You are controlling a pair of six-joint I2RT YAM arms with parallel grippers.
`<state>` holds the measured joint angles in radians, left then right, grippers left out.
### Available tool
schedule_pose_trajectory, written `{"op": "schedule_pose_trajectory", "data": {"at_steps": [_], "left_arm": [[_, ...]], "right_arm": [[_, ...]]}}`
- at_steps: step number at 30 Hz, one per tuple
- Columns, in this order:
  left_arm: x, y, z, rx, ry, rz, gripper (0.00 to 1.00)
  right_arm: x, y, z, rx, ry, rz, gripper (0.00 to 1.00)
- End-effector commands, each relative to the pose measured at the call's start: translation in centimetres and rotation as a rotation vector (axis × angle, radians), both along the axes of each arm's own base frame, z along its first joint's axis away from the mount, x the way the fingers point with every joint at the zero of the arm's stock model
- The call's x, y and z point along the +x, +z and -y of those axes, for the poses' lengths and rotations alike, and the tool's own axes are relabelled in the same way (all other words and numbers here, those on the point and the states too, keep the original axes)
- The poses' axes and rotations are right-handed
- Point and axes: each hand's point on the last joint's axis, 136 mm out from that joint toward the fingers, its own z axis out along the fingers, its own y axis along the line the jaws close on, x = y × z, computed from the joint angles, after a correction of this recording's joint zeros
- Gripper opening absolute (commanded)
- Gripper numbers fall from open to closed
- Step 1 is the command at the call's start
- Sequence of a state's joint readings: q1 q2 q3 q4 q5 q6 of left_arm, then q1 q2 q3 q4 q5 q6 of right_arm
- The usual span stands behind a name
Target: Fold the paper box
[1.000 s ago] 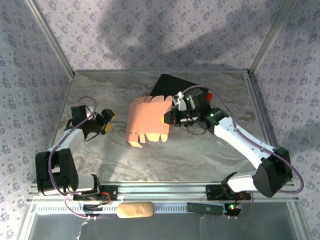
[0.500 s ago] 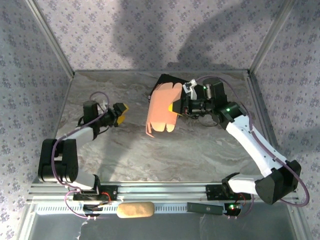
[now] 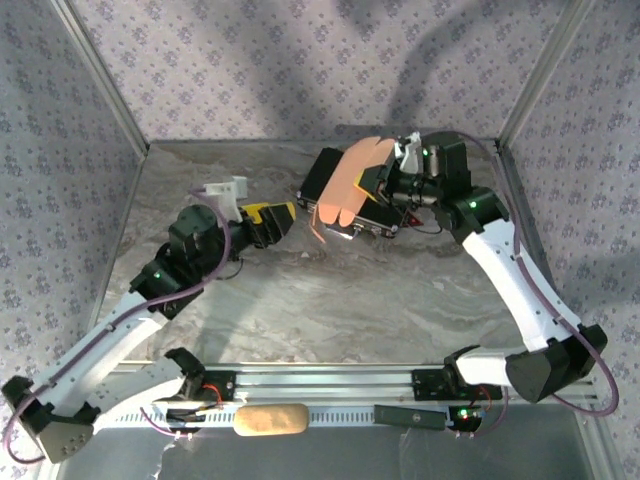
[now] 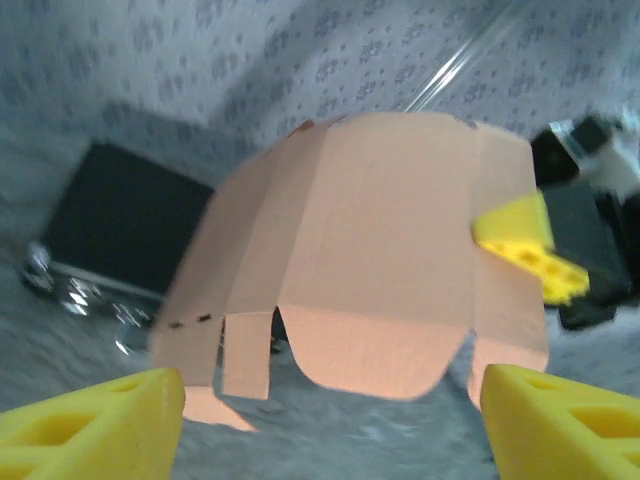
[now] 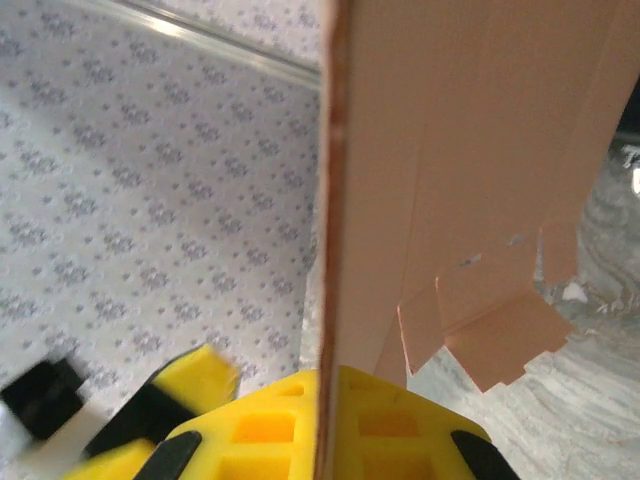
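The paper box [image 3: 348, 185] is a flat salmon-tan die-cut sheet held up on edge, tilted over the black case at the back of the table. My right gripper [image 3: 371, 186] is shut on its right side. In the right wrist view the sheet's edge [image 5: 335, 230] runs straight down between the yellow jaws of the right gripper [image 5: 335, 390]. My left gripper [image 3: 276, 221] stands open just left of the sheet, apart from it. The left wrist view faces the paper box [image 4: 370, 260], its flaps hanging down, and the left gripper [image 4: 325, 425] has nothing between its fingers.
The black hard case [image 3: 322, 170] with metal latches lies under and behind the sheet, and shows to the left of it as the black hard case [image 4: 120, 225]. A tan sponge-like block [image 3: 270, 420] lies on the front rail. Aluminium frame posts and patterned walls enclose the table [image 3: 350, 300].
The right gripper has lifted the sheet off the table and carried it back and right over the black case. The left arm has swung in from the left toward the sheet.
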<state>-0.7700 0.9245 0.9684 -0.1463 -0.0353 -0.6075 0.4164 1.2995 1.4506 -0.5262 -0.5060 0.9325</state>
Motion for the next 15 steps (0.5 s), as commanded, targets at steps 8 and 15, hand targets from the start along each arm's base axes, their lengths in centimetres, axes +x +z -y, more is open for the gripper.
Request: {"op": "schedule_pose_trajectory", "data": {"at_steps": [8, 15], "left_arm": [[-3.2, -2.1, 6.1, 0.908, 0.081, 0.602, 0.91], [-0.7, -1.0, 7.8, 0.92, 0.235, 0.64, 1.0]], "right_arm": [[0.7, -0.6, 1.0, -0.084, -0.111, -0.091, 0.0], [0.2, -1.0, 0.5, -0.074, -0.104, -0.11, 0.0]]}}
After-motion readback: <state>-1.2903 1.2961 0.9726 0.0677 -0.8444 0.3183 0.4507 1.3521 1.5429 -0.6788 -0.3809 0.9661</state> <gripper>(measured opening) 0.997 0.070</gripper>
